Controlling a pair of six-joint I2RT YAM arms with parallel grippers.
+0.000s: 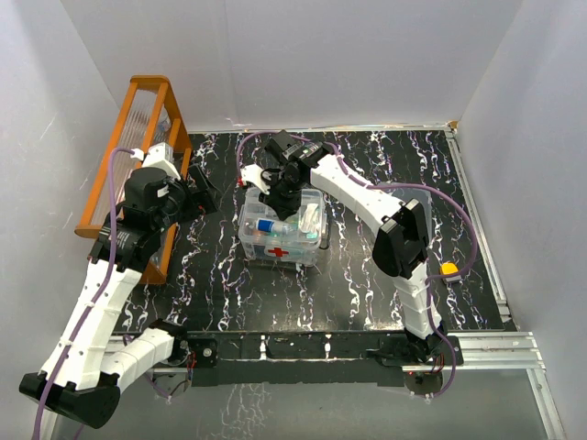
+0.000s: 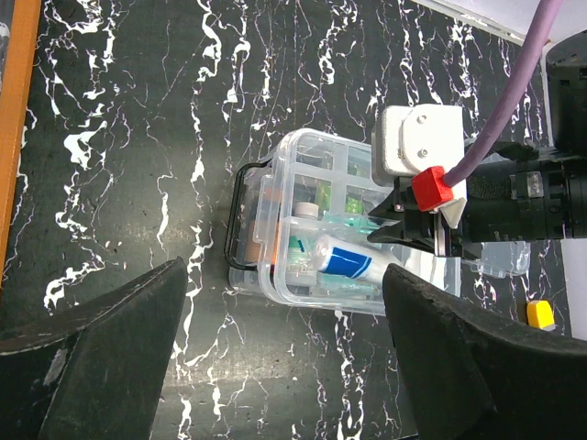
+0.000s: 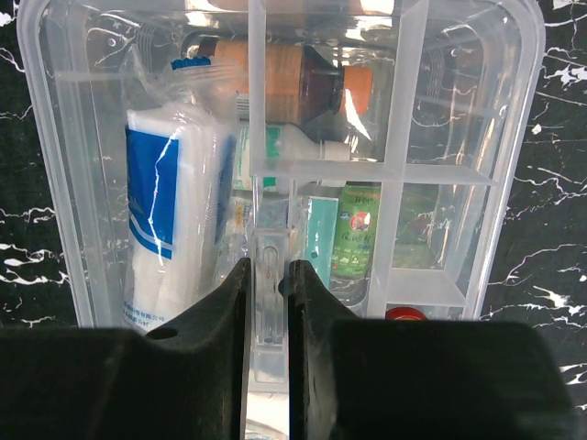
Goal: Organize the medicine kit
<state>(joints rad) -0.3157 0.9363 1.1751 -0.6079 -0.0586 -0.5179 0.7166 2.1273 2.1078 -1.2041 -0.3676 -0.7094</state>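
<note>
Inside the medicine kit box (image 1: 261, 246): tube (image 3: 174, 211), brown bottle (image 3: 284, 78); right gripper (image 3: 268, 284) pinches divided tray (image 3: 404, 172) wall, left gripper (image 2: 284, 270) spread.

Probably a robotics lab test cell: white panels (image 1: 275, 55) box in a black marbled table (image 1: 367, 293) edged with aluminium rails (image 1: 495, 344).

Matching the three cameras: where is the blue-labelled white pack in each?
Top external: white pack at centre, left part of the clear box.
Left wrist: white pack centre right, beside the right hand.
Right wrist: white pack at left.
Shared landmark: the divided tray the right hand pinches.
</note>
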